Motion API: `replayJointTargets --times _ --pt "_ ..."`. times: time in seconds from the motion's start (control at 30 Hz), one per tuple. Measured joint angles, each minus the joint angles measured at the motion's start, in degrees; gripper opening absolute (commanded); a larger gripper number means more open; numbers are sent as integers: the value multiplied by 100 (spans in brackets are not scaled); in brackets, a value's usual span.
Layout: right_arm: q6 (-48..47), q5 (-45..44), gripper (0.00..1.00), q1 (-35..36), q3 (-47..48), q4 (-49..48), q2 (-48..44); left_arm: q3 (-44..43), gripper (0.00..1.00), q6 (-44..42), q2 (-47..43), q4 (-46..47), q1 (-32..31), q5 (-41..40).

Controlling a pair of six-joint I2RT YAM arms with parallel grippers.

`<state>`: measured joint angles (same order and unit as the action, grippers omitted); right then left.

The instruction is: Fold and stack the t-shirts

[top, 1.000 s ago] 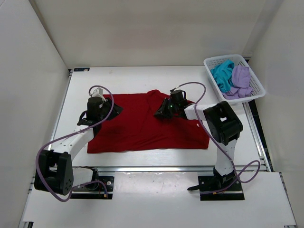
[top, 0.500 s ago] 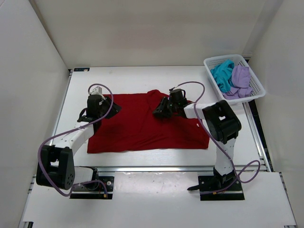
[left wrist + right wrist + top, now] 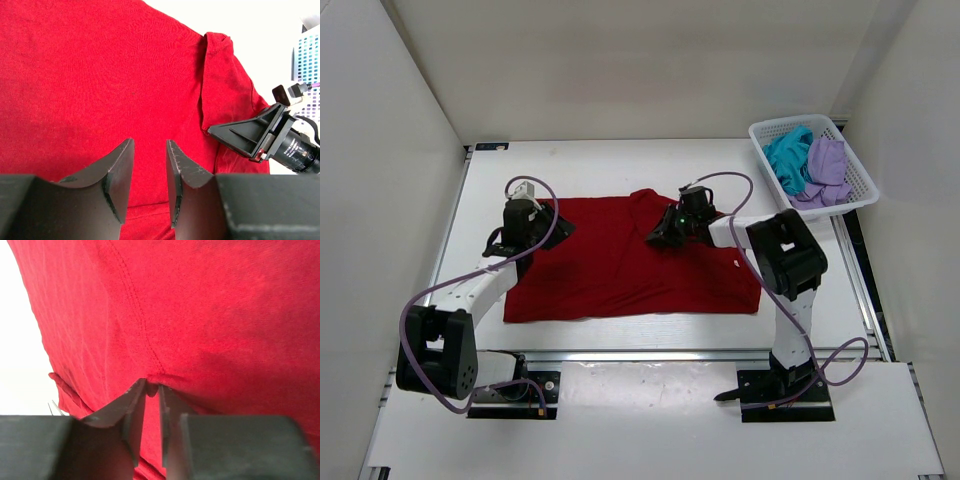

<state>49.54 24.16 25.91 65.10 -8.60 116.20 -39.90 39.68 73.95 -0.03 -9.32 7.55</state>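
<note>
Lying spread flat at the centre of the white table (image 3: pixel 620 165) is the dark red t-shirt (image 3: pixel 610 270). Its hem runs along the 6 o'clock side, and a small flap of cloth stands proud on its 12 o'clock edge.

Left gripper (image 3: pixel 542 222): positioned at the 9 o'clock edge of the dark red t-shirt, well above the cloth. In the left wrist view its fingers (image 3: pixel 120 172) stand a moderate way apart. Red fabric shows through the gap, and nothing is seen clamped between them.

Right gripper (image 3: pixel 660 238): positioned at about 1 o'clock from the shirt's centre, just below the flap. In the right wrist view its fingers (image 3: pixel 132 412) are drawn narrow, and a small pucker of red cloth sits pinched between the tips. The pinch sits where a stitched seam ends. The fabric around it is drawn into shallow creases.

White mesh basket (image 3: pixel 861 189): located at the 2 o'clock corner of the table, well apart from the red shirt. It holds the teal t-shirt (image 3: pixel 786 160) on its 9 o'clock side and the lavender t-shirt (image 3: pixel 828 165) on its 3 o'clock side. Both are crumpled, unfolded and touching one another.

Purple cables loop from both arms above the table surface.
</note>
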Motion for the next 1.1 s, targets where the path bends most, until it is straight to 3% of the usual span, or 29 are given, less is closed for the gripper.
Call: replayJointTargets --times 0.07,0.17,0.37,0.63,0.87,1.1 --pt "-9 17 5 -20 0 2 4 -2 42 -4 11 0 0 -7" --pt "7 83 0 -50 0 -2 7 -37 40 -28 94 0 26 -9" --pt "-11 170 0 -50 -15 11 -35 -470 42 -103 481 -142 415 -96" --pt "-256 319 0 -243 -15 87 -625 -2527 43 -741 2218 -758 1073 -962" --pt "-605 538 0 -345 210 232 -778 -3458 47 -1147 3613 -1401 1633 -1510" --pt "-833 597 0 -343 168 339 -946 -4323 52 -1248 4570 -1836 1735 -1591"
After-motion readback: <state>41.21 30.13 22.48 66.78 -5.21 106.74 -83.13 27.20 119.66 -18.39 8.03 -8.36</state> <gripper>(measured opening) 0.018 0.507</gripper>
